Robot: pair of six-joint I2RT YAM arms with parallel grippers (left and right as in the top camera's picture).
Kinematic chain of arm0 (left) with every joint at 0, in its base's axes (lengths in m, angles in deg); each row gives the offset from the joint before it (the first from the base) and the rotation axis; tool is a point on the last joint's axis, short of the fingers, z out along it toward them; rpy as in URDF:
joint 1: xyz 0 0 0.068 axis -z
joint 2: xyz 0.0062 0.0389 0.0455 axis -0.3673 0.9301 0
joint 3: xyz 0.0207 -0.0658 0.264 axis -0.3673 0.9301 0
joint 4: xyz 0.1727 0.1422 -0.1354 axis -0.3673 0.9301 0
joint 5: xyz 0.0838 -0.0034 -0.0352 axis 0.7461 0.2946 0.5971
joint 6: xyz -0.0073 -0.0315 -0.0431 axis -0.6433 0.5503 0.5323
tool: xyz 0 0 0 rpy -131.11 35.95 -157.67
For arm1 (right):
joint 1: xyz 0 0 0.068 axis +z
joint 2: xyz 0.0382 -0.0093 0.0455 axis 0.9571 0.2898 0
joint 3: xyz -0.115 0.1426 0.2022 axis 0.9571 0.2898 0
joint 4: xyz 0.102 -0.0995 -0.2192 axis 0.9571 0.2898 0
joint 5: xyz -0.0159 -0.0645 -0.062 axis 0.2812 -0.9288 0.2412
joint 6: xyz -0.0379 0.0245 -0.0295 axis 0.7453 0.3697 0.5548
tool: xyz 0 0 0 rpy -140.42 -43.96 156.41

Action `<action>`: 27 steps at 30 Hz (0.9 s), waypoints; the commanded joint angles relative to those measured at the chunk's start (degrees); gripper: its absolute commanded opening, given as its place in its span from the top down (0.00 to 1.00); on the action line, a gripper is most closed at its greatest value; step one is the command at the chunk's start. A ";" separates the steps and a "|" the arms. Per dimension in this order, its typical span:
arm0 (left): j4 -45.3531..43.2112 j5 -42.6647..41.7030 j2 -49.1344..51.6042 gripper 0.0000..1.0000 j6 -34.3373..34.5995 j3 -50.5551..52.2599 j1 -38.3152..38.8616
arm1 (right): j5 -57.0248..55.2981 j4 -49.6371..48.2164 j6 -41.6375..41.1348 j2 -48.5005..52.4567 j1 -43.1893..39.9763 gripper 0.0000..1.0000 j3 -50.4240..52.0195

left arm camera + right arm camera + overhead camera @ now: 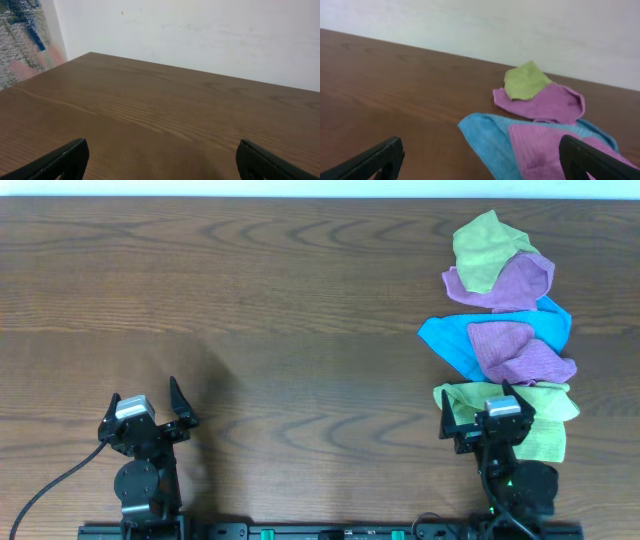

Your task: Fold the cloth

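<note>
- At the very start of the fold: nothing grasped, nothing spread flat yet.
- For the left gripper (146, 398): spread to full width, holding nothing, over bare table (300, 330), well apart from the pile.
- For the right gripper (478, 405): likewise wide apart and empty, hanging right over the near end of the pile.
- As for the lime-green cloth (555, 415): crumpled at the near right of the table, partly hidden by the right arm, far edge seemingly tucked under a purple cloth (520, 350); out of the right wrist view.
- Beyond it: a blue cloth (450, 340), another purple one, and a duller olive cloth (485, 245) at the far end.
- Next, most likely: pinch a free edge of the lime-green cloth, draw it clear of the purple cloth toward the open middle, then lay it flat before any fold.
- Worth watching: dragging the neighbours along.
</note>
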 commanded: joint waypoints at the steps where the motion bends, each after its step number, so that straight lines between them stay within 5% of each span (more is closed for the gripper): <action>1: 2.60 2.03 0.00 0.05 -1.03 0.96 -0.39 | 1.09 -1.66 0.74 -0.50 0.37 0.01 0.26; 10: 2.60 2.03 0.00 0.05 -1.03 0.96 -0.39 | -12.57 -20.11 -13.25 2.08 -0.42 0.01 -0.92; 16: 2.60 2.03 0.00 0.05 -1.03 0.98 -0.39 | -15.69 -19.58 -20.72 17.92 -4.94 0.01 -11.93; 27: 2.60 2.03 0.00 0.05 -1.03 0.98 -0.39 | -11.85 13.05 -34.95 50.90 -7.28 0.01 -35.56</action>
